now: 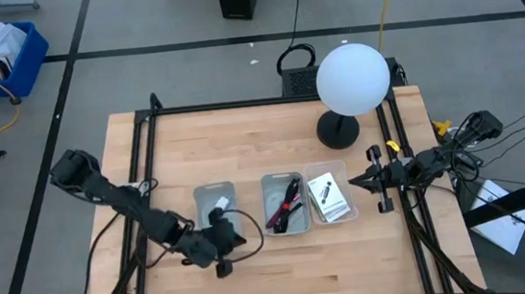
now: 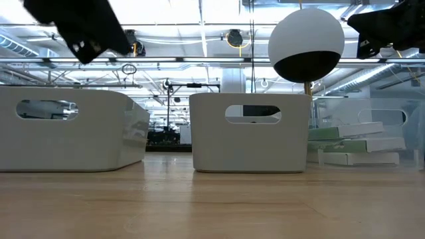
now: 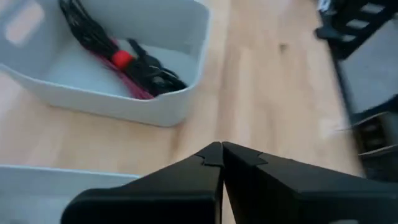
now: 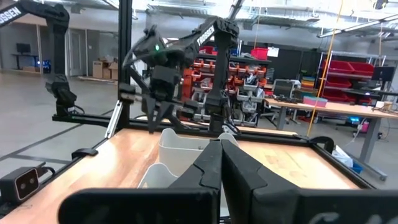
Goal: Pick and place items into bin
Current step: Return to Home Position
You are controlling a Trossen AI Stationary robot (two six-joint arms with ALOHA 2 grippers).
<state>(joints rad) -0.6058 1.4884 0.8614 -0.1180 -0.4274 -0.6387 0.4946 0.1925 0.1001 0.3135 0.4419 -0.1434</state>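
Note:
Two grey bins and a clear one stand side by side at mid-table. The left bin (image 1: 215,206) holds a white block (image 1: 218,206). A black cable (image 1: 289,195) and a dark-red strap (image 3: 127,78) lie in the middle bin (image 1: 285,204) (image 3: 168,99). The right bin (image 1: 329,195) holds white cards with black print (image 1: 326,197). My left gripper (image 1: 233,232) (image 3: 221,150) is shut and empty, over the table just near of the left bin. My right gripper (image 1: 356,182) (image 4: 219,147) is also shut and empty, and waits above the table's right side.
A white globe lamp (image 1: 353,78) on a dark foot (image 1: 337,130) stands at the far right of the table. A black frame (image 1: 150,129) runs along the table's edges. Bare wood (image 1: 242,139) lies far of the bins and more (image 1: 322,267) near of them.

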